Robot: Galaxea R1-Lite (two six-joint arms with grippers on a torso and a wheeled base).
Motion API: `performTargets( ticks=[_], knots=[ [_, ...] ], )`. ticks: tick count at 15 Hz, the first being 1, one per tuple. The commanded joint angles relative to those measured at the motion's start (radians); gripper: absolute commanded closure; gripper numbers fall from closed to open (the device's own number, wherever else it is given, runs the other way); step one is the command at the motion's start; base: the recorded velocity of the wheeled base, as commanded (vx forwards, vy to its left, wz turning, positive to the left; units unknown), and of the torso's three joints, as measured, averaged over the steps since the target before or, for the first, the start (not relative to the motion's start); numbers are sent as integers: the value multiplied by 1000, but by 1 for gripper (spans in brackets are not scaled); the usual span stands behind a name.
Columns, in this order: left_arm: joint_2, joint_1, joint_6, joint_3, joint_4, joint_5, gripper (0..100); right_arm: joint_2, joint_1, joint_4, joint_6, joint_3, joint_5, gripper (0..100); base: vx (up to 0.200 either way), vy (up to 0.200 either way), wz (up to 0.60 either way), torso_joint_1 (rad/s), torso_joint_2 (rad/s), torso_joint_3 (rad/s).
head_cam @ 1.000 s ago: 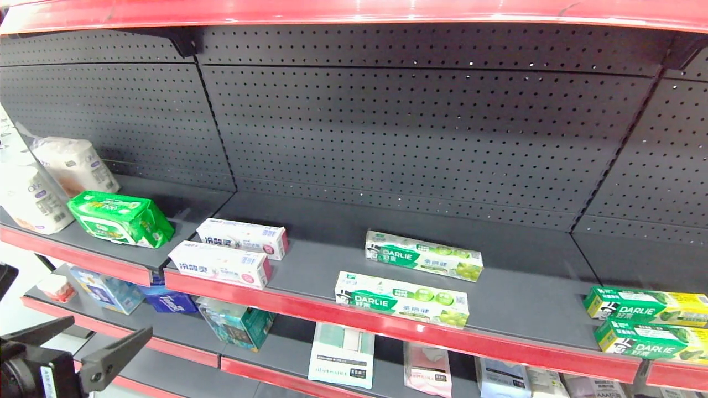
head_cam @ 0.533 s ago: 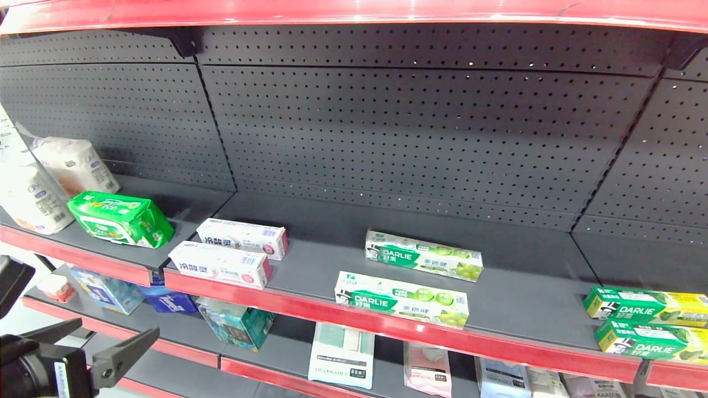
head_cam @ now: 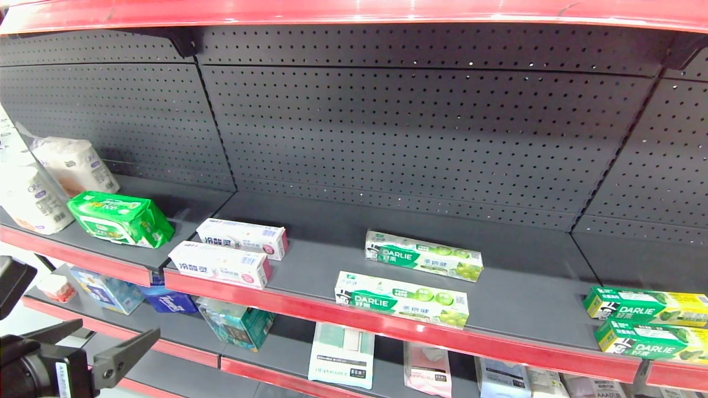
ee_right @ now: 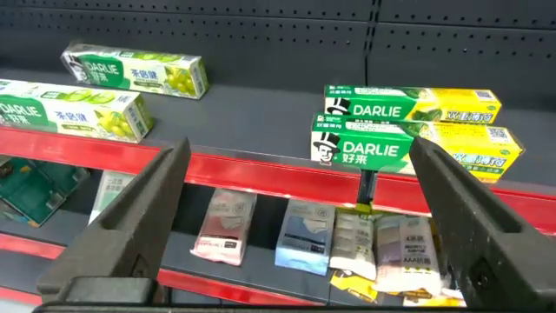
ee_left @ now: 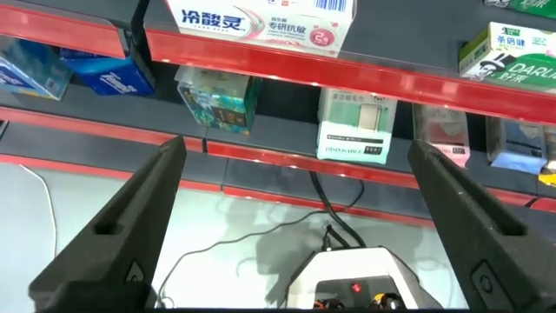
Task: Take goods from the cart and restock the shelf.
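The dark shelf (head_cam: pixel 498 298) with a red front lip carries two white-and-pink toothpaste boxes (head_cam: pixel 221 264), two pale green toothpaste boxes (head_cam: pixel 402 299) and, at the right, two green-and-yellow toothpaste boxes (head_cam: pixel 647 323). My left gripper (head_cam: pixel 116 326) hangs open and holds nothing at the lower left, below and in front of the white-and-pink boxes (ee_left: pixel 261 22). In the left wrist view the left gripper (ee_left: pixel 291 226) faces the lower shelves. My right gripper (ee_right: pixel 295 226) is open and holds nothing in front of the shelf lip, with the green-and-yellow boxes (ee_right: pixel 408 130) just beyond it.
A green wipes pack (head_cam: pixel 119 218) and white tissue rolls (head_cam: pixel 50 177) stand on the left shelf section. Lower shelves hold small packets and boxes (head_cam: pixel 342 355). A black cable lies on the floor (ee_left: pixel 330 209). Behind the toothpaste rows the shelf is bare up to the pegboard back (head_cam: pixel 415 138).
My left gripper has barely moved at the lower left. The goods on the shelf have not moved.
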Motion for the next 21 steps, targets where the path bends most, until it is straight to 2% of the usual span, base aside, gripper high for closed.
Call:
performTargets(
  ticks=[1,7,18,20,21],
  knots=[
    [8,0,0,1,0,-4,0,1,1,0,0,0,0,0,0,0,0,0,0,0],
    [29,0,2,-7,0,-7,0,0,1,0,-3,0,0,0,0,0,0,0,0,0],
    [43,0,2,-2,0,-7,0,0,1,0,-3,-2,0,0,0,0,-600,4,1,1],
    [63,4,0,-2,3,-6,0,1,1,0,-3,0,1,0,0,0,0,0,0,0],
    [90,31,2,-4,1,-4,0,1,1,0,-3,-2,1,0,0,0,0,0,0,0]
  ],
)
